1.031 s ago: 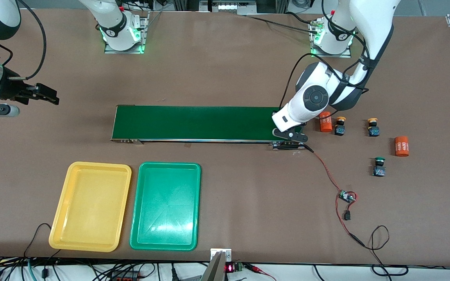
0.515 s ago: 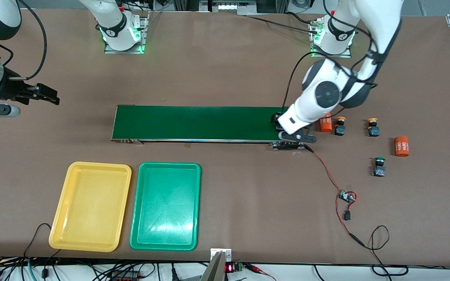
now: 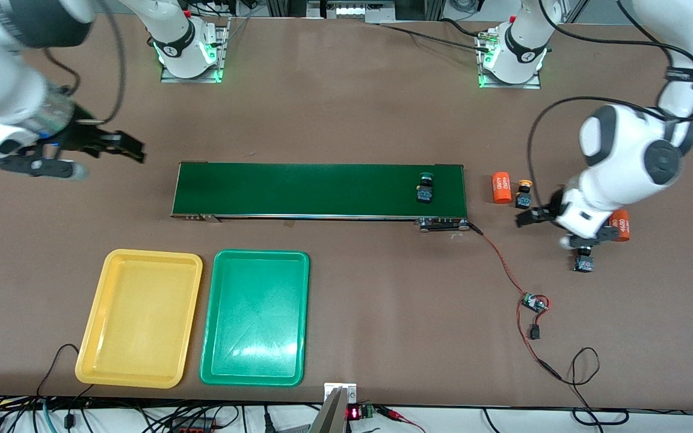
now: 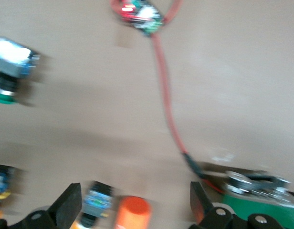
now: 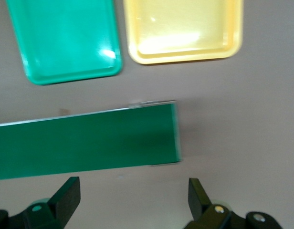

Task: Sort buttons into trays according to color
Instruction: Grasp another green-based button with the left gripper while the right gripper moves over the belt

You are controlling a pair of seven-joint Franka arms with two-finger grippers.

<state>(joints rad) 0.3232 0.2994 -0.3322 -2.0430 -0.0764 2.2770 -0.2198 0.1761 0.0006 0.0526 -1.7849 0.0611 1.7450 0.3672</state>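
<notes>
One green button (image 3: 425, 187) lay on the belt (image 3: 298, 189), at the left arm's end of it, with its cap pointing toward the robots and its long side running across the belt. If the belt ran, the button could roll or slide off the edge, because it lay on its side. The left hand (image 3: 554, 224) hung wide open and empty over the bench (image 3: 346, 90), just by an orange can (image 3: 620, 224) and above a second green button (image 3: 584, 263). It could bump the can or that button if it dropped fast. A yellow button (image 3: 524, 194) lay beside another can (image 3: 501, 187). The right hand (image 3: 124, 146) was wide open too, over the bench by the belt's other end. The yellow tray (image 3: 139, 317) and green tray (image 3: 255, 317) sat empty, side by side, nearer the camera than the belt.
</notes>
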